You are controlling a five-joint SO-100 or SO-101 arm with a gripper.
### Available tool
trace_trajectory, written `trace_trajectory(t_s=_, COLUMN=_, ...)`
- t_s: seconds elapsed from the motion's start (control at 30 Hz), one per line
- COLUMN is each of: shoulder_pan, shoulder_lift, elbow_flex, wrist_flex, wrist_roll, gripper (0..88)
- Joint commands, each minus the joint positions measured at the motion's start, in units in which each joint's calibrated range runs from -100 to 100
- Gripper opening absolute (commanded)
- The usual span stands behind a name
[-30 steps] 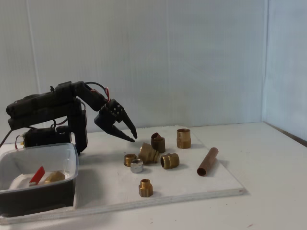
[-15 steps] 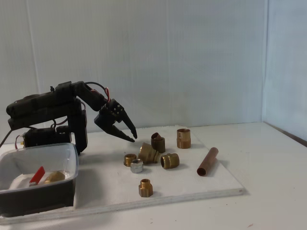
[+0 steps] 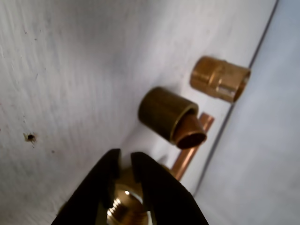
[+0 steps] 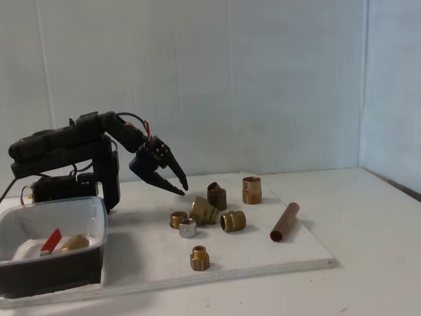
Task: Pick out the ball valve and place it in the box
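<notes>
In the fixed view, the ball valve (image 4: 63, 243), marked by its red lever, is seen lying inside the box (image 4: 99, 220) at the lower left of the frame. The gripper (image 4: 181, 189) is held above the white board (image 4: 263, 253) left of centre, its fingers nearly together with nothing clamped between them. Brass fittings (image 4: 205, 212), a small silver nut (image 4: 187, 228) and a copper pipe (image 4: 284, 222) are scattered at centre; in the wrist view the finger tips (image 3: 140, 178) are seen close together at the bottom edge.
</notes>
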Motion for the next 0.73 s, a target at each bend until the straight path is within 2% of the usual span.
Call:
trace_trajectory(t_s=0.0, shoulder_pan=0.2, shoulder_lift=-0.2, elbow_flex=0.5, wrist_flex=-0.2, wrist_roll=-0.3, gripper=0.9)
trace_trajectory(t_s=0.7, shoulder_pan=-0.3, shoulder_lift=-0.2, elbow_flex=0.5, wrist_flex=-0.1, wrist_roll=-0.3, gripper=0.9)
